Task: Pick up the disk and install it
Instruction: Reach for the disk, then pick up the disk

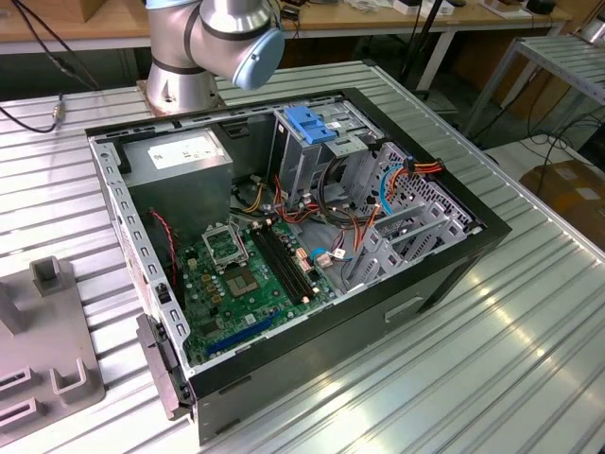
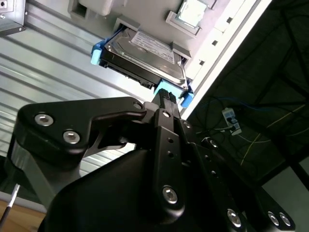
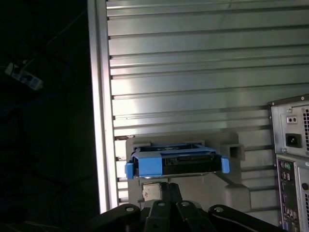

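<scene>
The disk (image 2: 145,55) is a grey-metal hard drive with a white label in a bright blue carrier. In both wrist views it rests in a slot of a grey holder (image 3: 227,186) on the ribbed metal table, close to the table's edge. In the first wrist view the disk (image 3: 176,162) shows end-on, blue rail facing the camera. My black gripper (image 2: 166,96) hangs just short of the disk's near end, lined up with it; its tip (image 3: 161,191) sits right below the blue rail. No contact with the disk is evident.
An open computer case (image 1: 454,270) lies on the table, with a green motherboard (image 1: 246,274), grey power-supply box (image 1: 180,161) and a metal drive cage topped by a blue bracket (image 1: 312,128). The case's rear panel (image 3: 289,159) stands near the holder. Table edge (image 3: 99,121) borders dark floor.
</scene>
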`<action>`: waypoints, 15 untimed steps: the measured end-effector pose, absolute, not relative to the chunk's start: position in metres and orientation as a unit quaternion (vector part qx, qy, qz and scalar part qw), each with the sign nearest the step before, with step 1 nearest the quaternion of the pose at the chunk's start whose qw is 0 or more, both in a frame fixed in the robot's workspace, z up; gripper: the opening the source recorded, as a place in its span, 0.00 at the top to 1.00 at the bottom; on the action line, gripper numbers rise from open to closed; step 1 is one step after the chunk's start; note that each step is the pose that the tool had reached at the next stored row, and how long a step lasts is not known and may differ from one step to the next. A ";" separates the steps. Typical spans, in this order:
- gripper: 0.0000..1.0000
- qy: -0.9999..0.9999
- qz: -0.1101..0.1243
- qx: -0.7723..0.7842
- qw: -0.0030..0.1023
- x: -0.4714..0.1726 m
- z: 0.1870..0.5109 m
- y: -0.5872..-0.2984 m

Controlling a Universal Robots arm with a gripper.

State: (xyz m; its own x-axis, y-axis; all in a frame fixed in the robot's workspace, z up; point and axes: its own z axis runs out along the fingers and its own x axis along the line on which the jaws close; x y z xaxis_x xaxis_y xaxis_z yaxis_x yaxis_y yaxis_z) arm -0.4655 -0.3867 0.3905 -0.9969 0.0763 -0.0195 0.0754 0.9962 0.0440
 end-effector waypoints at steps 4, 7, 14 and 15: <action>0.90 0.999 0.022 0.038 0.011 -0.477 0.390 -0.387; 0.90 0.999 0.022 0.038 0.010 -0.478 0.390 -0.387; 0.90 0.999 0.022 0.038 0.011 -0.479 0.390 -0.387; 0.90 0.999 0.022 0.038 0.011 -0.479 0.390 -0.387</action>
